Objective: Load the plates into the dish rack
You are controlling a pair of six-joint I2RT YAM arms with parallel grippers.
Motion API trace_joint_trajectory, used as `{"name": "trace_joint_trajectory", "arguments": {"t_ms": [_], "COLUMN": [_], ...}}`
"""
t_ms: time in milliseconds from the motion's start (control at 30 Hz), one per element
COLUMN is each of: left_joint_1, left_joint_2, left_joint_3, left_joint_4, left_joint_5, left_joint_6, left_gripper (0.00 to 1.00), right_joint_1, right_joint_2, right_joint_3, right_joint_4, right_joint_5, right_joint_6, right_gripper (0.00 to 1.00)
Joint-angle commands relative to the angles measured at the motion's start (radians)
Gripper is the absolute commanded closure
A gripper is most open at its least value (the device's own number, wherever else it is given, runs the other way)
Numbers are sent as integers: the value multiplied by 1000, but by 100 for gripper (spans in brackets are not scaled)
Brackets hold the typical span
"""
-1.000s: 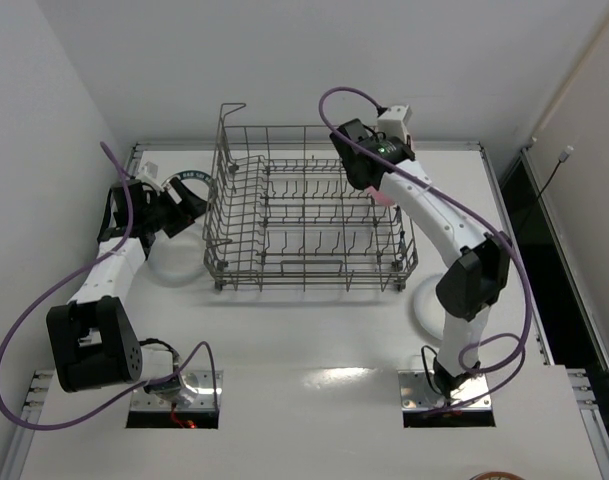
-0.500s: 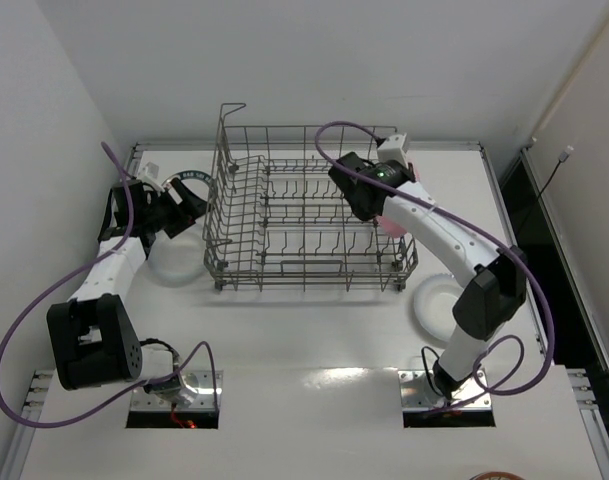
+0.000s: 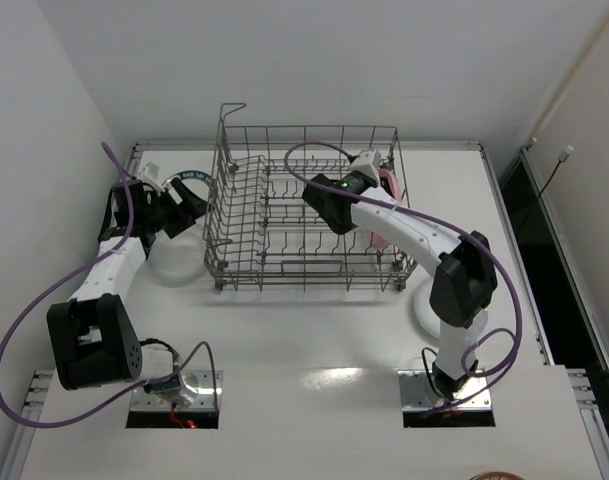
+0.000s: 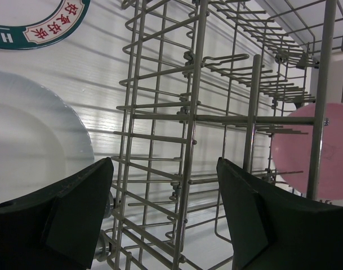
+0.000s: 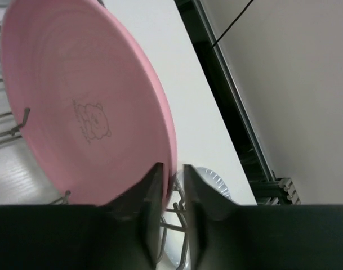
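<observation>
Overhead, the dish rack (image 3: 304,215) sits mid-table. The right arm (image 3: 414,232) reaches over it, and the pink plate (image 3: 386,186) stands on edge at the rack's right end. The left arm (image 3: 114,265) lies left of the rack, near the left white plate (image 3: 169,268) and the lettered plate (image 3: 189,178), both flat on the table. The right white plate (image 3: 424,305) lies by the rack's near right corner.

From the left wrist, the left gripper (image 4: 163,169) is spread wide and holds nothing, facing the rack's wire side.

From the right wrist, the right gripper (image 5: 171,174) is slightly open around the pink plate's rim. Whether the plate rests on the tines is unclear.
</observation>
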Motion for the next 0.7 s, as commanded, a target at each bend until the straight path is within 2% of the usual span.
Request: {"name": "trace_joint_trajectory", "arguments": {"t_ms": [0, 67, 100, 300, 333, 433, 500, 533, 633, 667], "left_joint_1": [-10, -10, -10, -10, -10, -10, -10, -10, -10, -10], "left_joint_2": [-6, -6, -6, -6, -6, -6, -6, -6, -6, -6], "left_joint_3": [1, 1, 1, 1, 1, 1, 11, 11, 11, 11], "left_joint_4": [28, 28, 28, 28, 28, 28, 28, 28, 28, 19], "left_joint_5": [75, 75, 75, 75, 75, 75, 75, 75, 75, 75], "left_joint_6": [-9, -9, -9, -9, -9, -9, -9, -9, -9, -9], "left_gripper": [28, 28, 28, 28, 28, 28, 28, 28, 28, 28], "right_joint_1": [15, 15, 15, 15, 15, 2, -8, -8, -31, -40], "right_joint_2": [14, -12, -25, -146, -164, -287, -369, -473, -649, -761], "right_joint_3": [27, 27, 27, 79, 90, 90, 26, -59, -224, -333], "right_joint_4": [-95, -95, -95, -95, -95, -95, -80, -31, 116, 147], "right_joint_5": [-33, -47, -59, -78, -78, -78, -78, -117, -200, -215], "right_joint_6": [22, 22, 22, -34, -62, -76, -76, -90, -128, -128], "right_gripper": [78, 72, 65, 58, 49, 40, 38, 36, 30, 23]}}
